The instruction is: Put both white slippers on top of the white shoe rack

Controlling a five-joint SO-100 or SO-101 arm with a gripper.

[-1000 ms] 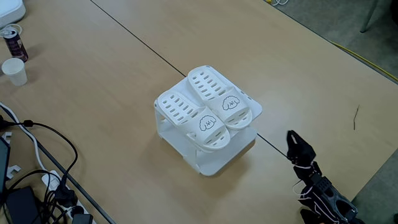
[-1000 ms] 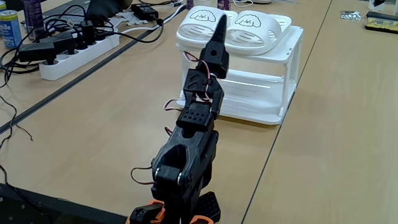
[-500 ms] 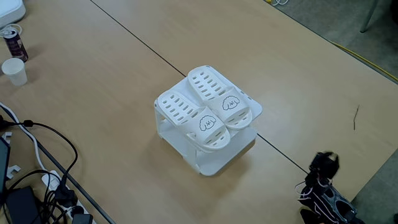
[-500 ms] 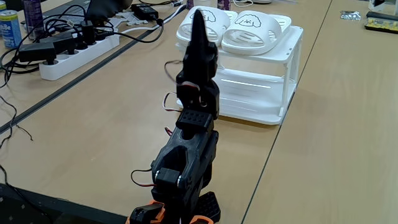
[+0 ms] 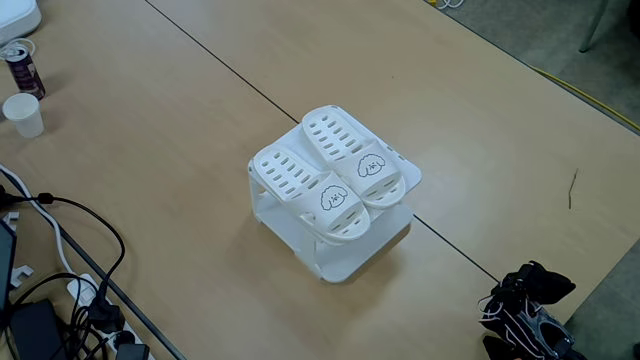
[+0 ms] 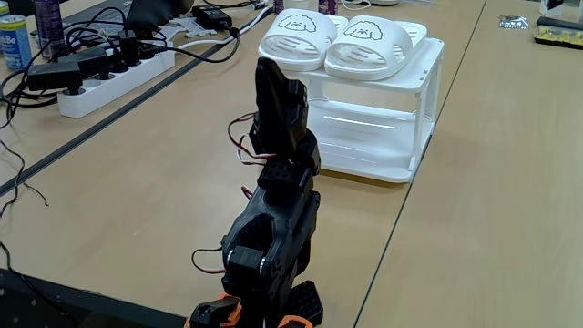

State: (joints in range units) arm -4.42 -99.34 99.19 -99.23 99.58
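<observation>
Folded back from the rack (image 6: 383, 137), arm (image 6: 273, 210) upright.

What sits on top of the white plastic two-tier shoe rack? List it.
Two white plastic slide slippers with puppy faces lie side by side on the boxy white shoe rack, toes overhanging one edge. They cover most of the top panel; the tier below looks empty in a fixed view.

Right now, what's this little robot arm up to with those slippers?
Nothing is being handled at the moment. Both white slippers sit side by side on top of the white shoe rack. The arm is folded back near its base, apart from the rack, and its end effector holds nothing. It's shut.
</observation>
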